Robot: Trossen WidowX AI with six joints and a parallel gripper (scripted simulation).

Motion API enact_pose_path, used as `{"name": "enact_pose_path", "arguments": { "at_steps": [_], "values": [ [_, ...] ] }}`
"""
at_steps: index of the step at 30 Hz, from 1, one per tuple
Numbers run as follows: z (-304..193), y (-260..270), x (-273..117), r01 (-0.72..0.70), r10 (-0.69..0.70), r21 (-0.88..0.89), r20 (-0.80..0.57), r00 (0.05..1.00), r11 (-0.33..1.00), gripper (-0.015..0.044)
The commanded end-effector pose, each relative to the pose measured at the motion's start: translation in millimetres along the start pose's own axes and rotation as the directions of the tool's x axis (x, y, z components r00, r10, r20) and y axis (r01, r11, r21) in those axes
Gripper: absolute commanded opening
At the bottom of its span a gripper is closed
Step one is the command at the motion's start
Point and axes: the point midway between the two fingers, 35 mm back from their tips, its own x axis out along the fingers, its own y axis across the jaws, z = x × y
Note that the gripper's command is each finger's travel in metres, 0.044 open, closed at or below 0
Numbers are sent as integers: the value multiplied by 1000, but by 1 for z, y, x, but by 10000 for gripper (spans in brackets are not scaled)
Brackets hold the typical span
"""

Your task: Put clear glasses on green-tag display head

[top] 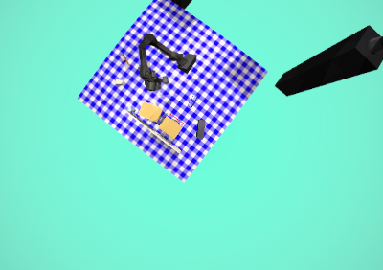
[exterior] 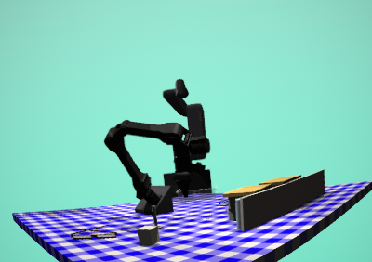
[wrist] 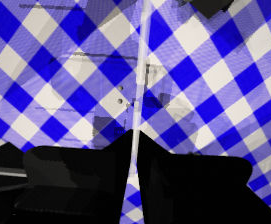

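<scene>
My gripper (exterior: 185, 195) (wrist: 134, 133) points down and is shut on the clear glasses. A clear bar of the glasses (wrist: 140, 75) runs up from between the fingertips in the wrist view; faint see-through outlines and two small grey dots show beside it. In the exterior view a pale see-through part of the glasses (exterior: 205, 189) shows beside the fingers. Two tan-topped shapes, probably the display heads or their stands, are at the board: the left one (top: 150, 111) and the right one (top: 170, 126). No green tag can be made out, and their faces are hidden.
A long upright board (top: 154, 132) (exterior: 281, 201) stands in front of the tan tops. A dark oblong (top: 200, 129) lies to their right. Brown-framed glasses (top: 125, 60) and a pale block (top: 120, 82) (exterior: 149, 236) are on the checked cloth. A small patterned item (top: 192, 101) lies near its middle.
</scene>
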Motion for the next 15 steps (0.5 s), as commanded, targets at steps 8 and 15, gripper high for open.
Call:
{"name": "enact_pose_path", "arguments": {
  "at_steps": [8,15],
  "values": [
    [0,0,10,2,-2,-6,-3,1000,1000,0],
    [0,0,16,2,-2,-6,-3,1000,1000,0]
  ]
}}
